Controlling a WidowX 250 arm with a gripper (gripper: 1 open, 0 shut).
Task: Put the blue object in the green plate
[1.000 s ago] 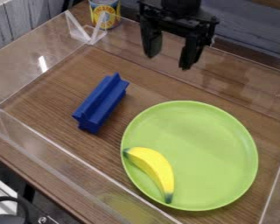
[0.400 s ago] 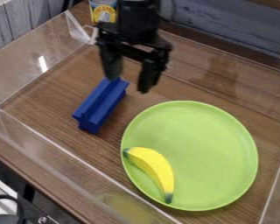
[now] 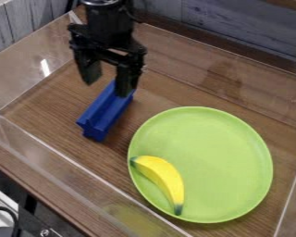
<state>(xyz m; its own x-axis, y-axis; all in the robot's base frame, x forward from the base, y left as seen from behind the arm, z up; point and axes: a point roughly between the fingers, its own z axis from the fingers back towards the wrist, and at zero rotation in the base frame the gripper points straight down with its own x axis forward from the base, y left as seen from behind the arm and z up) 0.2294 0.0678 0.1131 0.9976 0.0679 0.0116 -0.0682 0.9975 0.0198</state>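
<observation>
- Far left, toward half past seven in the view, a thin black curved cable (image 3: 12,215) runs in at the corner, cut off by the frame edge.
- Next comes the task's thing, a bright-blue elongated plastic block (image 3: 104,116), on the brown wooden tabletop (image 3: 45,106) at about ten o'clock from the plate's centre and outside its rim. Its straight long sides slant from seven toward one o'clock. The blue is strong and even, darker along the side, with a ridge running lengthwise. The seven o'clock end is squared off and in plain sight; the upper end is partly hidden by the gripper.
- At twelve o'clock from the block's middle hangs the black robot gripper (image 3: 110,72), its fingers spread apart and released, with nothing held between them. Whether either finger touches the block, I cannot tell.
- To the right, a yellow curved banana (image 3: 161,182) lies in the plate, at about eight o'clock from its centre.
- Rightmost, the large round lime-green plate (image 3: 218,153) lies flat, its shallow rim reaching toward three o'clock.
</observation>
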